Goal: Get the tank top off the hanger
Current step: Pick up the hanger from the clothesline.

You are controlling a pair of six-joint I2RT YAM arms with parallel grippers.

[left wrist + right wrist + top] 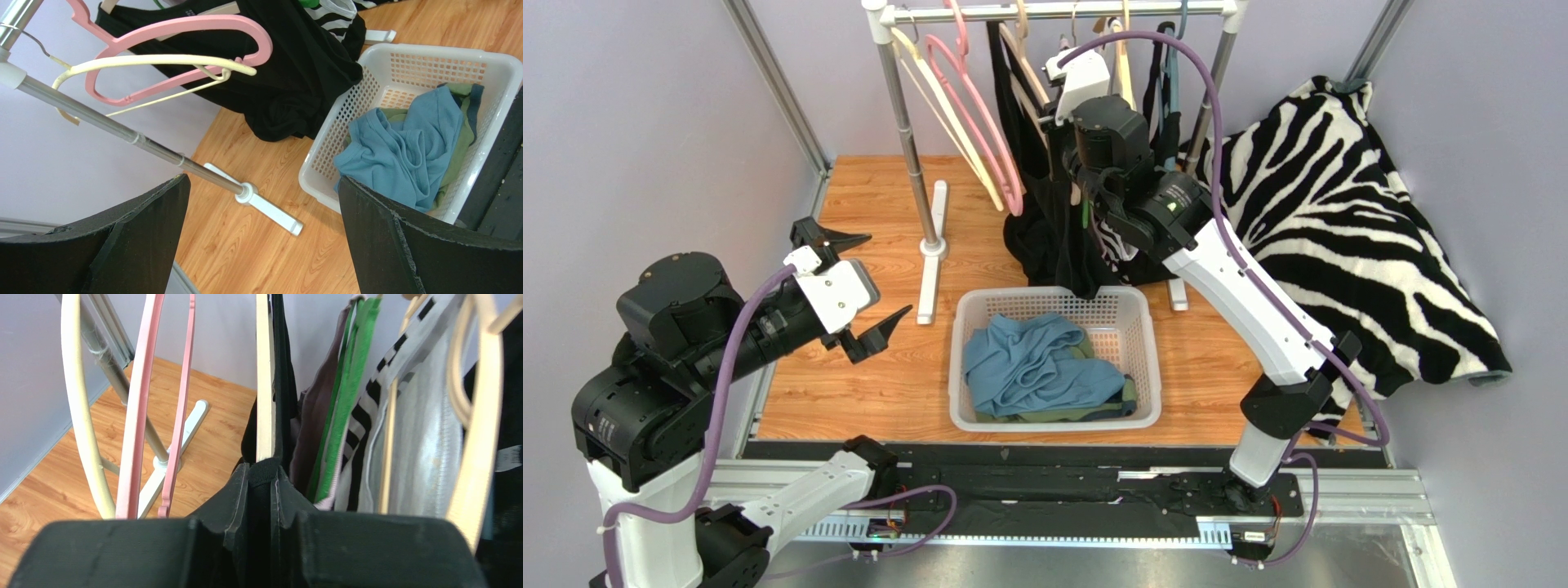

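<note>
A black tank top (1051, 239) hangs from a pale wooden hanger (264, 386) on the rail, and its hem sags to the floor behind the basket. My right gripper (263, 471) is up at the rack, shut on a fold of the black tank top (282, 386) just below the hanger's arm. In the top view the right gripper (1081, 184) sits among the hanging clothes. My left gripper (864, 279) hovers open over the floor at the left, holding nothing. The left wrist view shows the tank top (294, 67) past the open fingers (153, 233).
A white basket (1053, 298) holds blue and green clothes (1032, 368) under the rack. Bare pink (983, 123) and cream hangers (946, 110) hang left of the tank top; green, striped and grey garments (423, 429) hang right. The rack pole (909, 135) and foot (932, 251) stand left. A zebra blanket (1345, 208) lies right.
</note>
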